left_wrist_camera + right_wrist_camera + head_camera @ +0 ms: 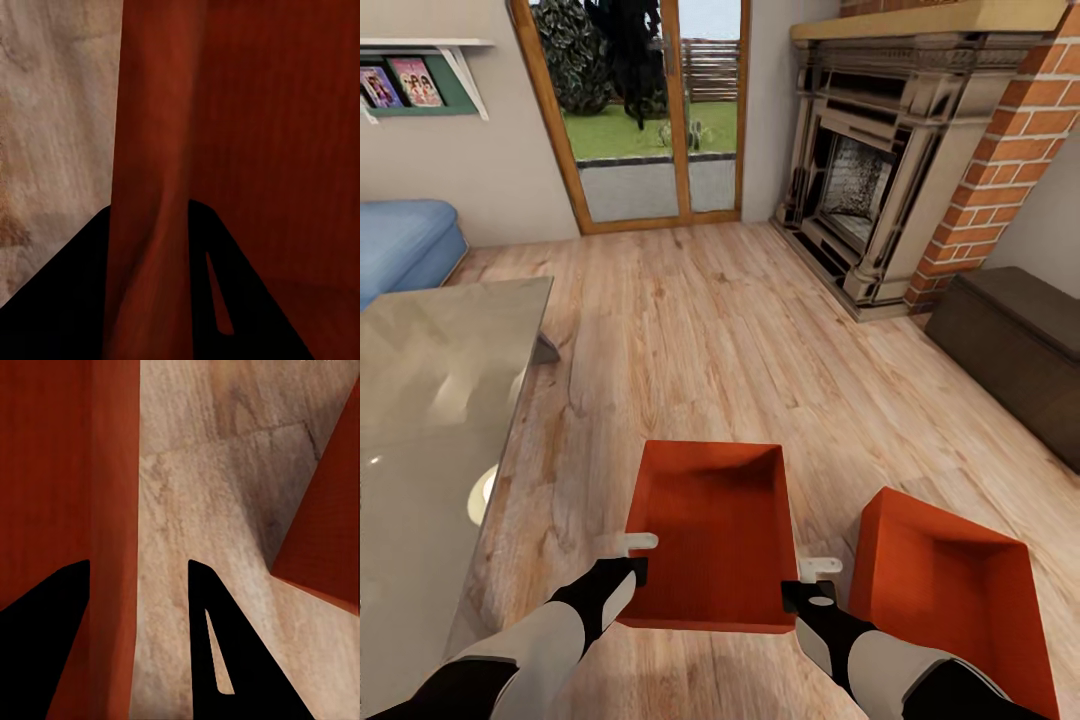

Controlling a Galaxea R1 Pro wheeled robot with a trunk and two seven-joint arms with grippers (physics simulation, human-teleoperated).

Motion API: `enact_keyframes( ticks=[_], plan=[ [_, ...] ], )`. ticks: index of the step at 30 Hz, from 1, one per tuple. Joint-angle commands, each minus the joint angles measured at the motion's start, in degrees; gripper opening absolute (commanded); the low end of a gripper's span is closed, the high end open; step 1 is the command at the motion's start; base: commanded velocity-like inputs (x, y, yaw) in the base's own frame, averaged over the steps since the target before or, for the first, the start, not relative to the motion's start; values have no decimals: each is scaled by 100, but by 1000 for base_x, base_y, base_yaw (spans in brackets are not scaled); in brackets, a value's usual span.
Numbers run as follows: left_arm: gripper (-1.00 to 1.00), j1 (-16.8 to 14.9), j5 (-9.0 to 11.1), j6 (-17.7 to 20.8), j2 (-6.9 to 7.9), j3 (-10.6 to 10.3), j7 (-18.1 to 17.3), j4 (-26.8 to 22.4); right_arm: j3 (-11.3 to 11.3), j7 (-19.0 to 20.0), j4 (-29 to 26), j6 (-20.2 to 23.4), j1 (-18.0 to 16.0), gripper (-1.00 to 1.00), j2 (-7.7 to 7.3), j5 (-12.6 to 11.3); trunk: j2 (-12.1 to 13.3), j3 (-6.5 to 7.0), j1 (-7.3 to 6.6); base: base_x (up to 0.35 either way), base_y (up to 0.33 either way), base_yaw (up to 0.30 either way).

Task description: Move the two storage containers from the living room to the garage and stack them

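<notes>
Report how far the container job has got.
Nothing delivered: both bins sit on the living room's wood floor by the fireplace. In hand: the left gripper and right gripper each straddle a side wall of the left container. Left: carry it and the right container to the garage, then stack.

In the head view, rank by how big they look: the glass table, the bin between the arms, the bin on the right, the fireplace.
1. Glass table
2. Fireplace
3. Bin between the arms and right bin: alike; the right one is partly cut off, so not ranked.
</notes>
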Motion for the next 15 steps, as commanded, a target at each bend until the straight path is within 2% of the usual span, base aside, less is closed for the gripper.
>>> enact_keyframes(
  ticks=[1,15],
  plan=[
    [-100,3,-50,49,1,43,71,3,-24,-16,-55,-77,-3,-100,4,33,40,15,-23,0,0,0],
    [-100,3,-50,49,1,42,71,3,-24,-16,-55,-77,-3,-100,14,50,601,266,-331,0,0,0]
  ],
)
